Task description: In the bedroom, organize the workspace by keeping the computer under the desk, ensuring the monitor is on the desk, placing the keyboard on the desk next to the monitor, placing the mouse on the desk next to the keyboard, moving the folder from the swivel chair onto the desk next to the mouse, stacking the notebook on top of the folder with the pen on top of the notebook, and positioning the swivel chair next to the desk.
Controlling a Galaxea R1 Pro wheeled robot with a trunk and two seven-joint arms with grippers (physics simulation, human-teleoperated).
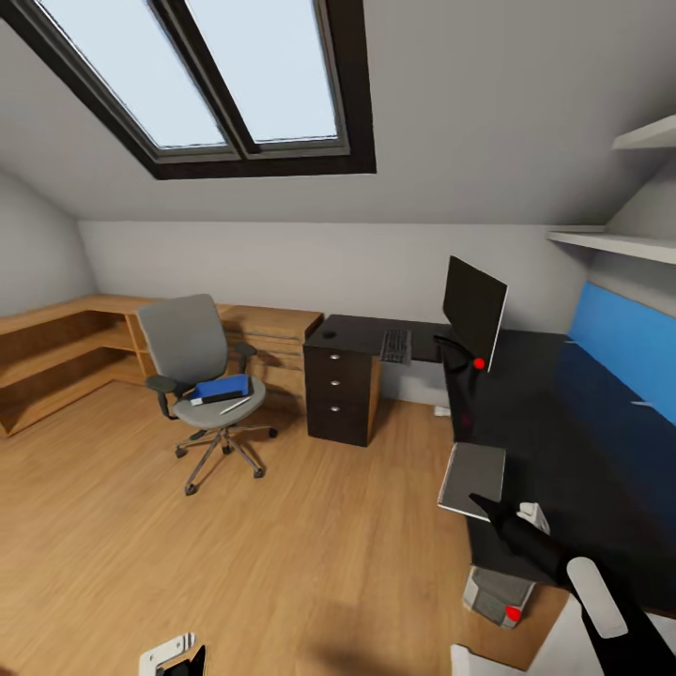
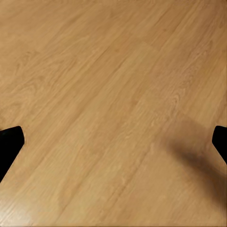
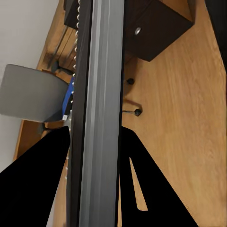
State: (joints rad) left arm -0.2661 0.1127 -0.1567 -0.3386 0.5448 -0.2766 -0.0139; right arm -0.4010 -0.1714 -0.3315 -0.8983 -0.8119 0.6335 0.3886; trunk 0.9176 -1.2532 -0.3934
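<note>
notebook (image 3: 101, 118) edge-on between right fingers (image 3: 33, 179), clenched on it, left fingers (image 2: 8, 142) spread over floor (image 2: 113, 94)

The wooden floor (image 2: 113, 94) lies straight ahead of the left jaws, with a soft shadow across part of it. Far beyond those jaws, low wooden shelving (image 1: 56, 352) runs along the grey wall (image 1: 282, 258). A dark-framed skylight (image 1: 216, 84) sits in the sloped ceiling, high above both sets of jaws. Beyond the right jaws and to their right, a blue wall panel (image 1: 624, 343) runs under two white shelves (image 1: 610, 242).
</note>
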